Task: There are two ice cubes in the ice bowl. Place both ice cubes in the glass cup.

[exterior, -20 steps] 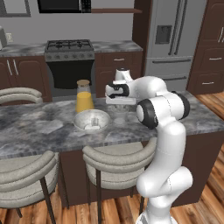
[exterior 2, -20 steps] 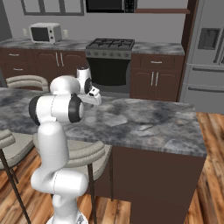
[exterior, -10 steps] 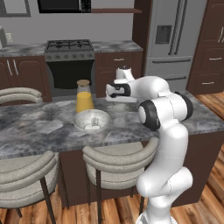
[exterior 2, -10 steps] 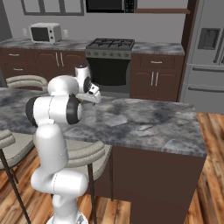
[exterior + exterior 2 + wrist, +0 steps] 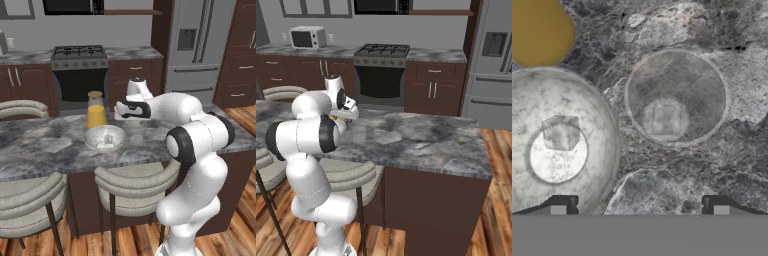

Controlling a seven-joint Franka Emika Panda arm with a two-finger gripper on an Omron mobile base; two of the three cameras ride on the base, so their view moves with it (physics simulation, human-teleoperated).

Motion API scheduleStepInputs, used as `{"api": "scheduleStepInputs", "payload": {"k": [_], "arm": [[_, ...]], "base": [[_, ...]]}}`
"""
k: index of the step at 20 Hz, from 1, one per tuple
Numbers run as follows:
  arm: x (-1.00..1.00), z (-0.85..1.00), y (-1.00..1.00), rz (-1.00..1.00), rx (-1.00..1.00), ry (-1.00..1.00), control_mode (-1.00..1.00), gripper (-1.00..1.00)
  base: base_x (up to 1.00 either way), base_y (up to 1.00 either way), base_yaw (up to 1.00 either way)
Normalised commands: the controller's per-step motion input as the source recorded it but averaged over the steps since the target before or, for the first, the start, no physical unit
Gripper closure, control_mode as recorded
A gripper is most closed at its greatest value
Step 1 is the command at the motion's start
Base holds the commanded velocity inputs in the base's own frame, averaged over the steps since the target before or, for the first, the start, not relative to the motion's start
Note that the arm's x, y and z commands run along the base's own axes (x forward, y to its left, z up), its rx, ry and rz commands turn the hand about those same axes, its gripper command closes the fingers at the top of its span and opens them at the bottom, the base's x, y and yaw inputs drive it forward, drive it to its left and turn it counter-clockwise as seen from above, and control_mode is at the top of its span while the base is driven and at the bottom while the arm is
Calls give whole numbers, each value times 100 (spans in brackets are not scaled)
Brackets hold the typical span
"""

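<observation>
Tool (image 5: 639, 205): hanging spread wide and empty over the worktop (image 5: 677, 175).
Glass cup (image 5: 676, 96): holding one ice cube (image 5: 664, 120).
Ice bowl (image 5: 592, 105): keeping the other cube (image 5: 560, 133).

The counter (image 5: 712, 45) was mottled grey stone with dark veining and pale patches. The bowl (image 5: 587, 100) was pale grey-white with faint marbling. The ice cube (image 5: 560, 132) in the bowl was whitish and translucent, as was the ice cube (image 5: 664, 120) in the cup. The cup (image 5: 634, 75) was clear and colourless. The jar (image 5: 96, 111) held orange liquid under a tan lid. The stools (image 5: 135, 182) were beige-grey with dark legs. The cabinets (image 5: 431, 95) were dark brown. The floor (image 5: 496, 200) was reddish-brown wood planks.
</observation>
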Motion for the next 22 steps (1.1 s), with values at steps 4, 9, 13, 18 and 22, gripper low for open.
{"api": "scheduleStepInputs", "payload": {"k": [4, 9, 13, 18, 22], "arm": [[-10, 0, 19, 2, 0, 0, -100, -100], [14, 0, 34, 0, 0, 3, -100, -100], [22, 0, 58, 0, 0, 6, -100, -100], [7, -1, 62, -4, -1, 1, -100, -100], [0, -4, 43, -12, 0, 1, -100, -100]], "base": [[0, 0, 0], [0, 0, 0], [0, 0, 0], [0, 0, 0], [0, 0, 0]]}}
